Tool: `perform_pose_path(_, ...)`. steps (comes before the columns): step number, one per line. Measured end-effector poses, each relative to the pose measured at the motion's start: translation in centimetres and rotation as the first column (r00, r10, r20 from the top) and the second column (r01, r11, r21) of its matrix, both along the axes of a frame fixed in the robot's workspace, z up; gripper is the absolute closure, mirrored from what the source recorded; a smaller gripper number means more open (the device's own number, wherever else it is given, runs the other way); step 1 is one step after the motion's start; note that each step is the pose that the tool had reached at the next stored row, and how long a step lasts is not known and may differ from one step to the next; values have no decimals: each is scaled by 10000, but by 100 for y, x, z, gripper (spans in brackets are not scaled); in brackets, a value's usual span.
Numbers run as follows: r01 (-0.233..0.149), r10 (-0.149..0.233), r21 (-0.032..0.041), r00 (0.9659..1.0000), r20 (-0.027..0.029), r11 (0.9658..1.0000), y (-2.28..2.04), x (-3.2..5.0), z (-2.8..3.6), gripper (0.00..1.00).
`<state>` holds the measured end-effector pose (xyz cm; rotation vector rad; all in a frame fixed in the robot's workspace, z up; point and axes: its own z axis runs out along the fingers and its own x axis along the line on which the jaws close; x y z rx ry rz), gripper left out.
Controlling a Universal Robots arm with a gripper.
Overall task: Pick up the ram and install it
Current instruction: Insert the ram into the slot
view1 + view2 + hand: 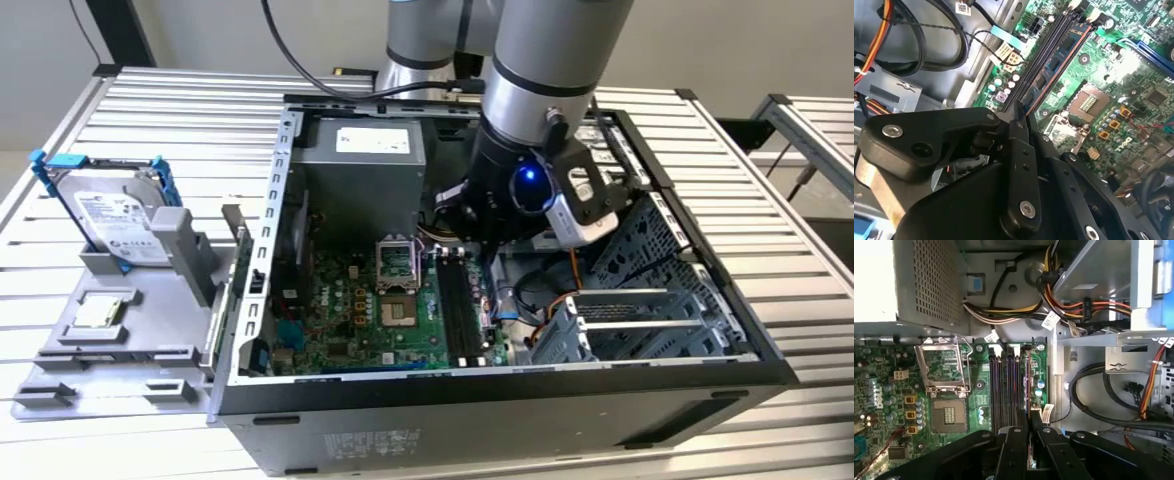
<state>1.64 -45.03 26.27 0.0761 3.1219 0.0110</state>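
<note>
My gripper [483, 250] is down inside the open computer case [267, 300], just over the black memory slots [461, 300] of the green motherboard [347, 310]. In both wrist views its black fingers [1016, 440] are closed on the ram [1027, 390], a thin dark stick seen edge-on. It is unclear which of the memory slots [1001, 390] it lines up with. The second wrist view shows the ram [1054, 65] with its dark chips running away from the gripper [1016, 122] beside the memory slots [1046, 55]. I cannot tell whether it is seated or hovering.
A power supply [360, 150] fills the case's far end, with cable bundles [1054, 305] close to the slots. The CPU socket [946, 385] lies beside them. A metal drive cage [641, 290] stands at the exterior view's right. A hard drive in a blue bracket [114, 215] sits outside.
</note>
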Motion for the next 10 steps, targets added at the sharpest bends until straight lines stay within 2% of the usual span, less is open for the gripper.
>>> perform_pose_path(10,-61,61,-2,10000,-4,10000,0,14,-175,100)
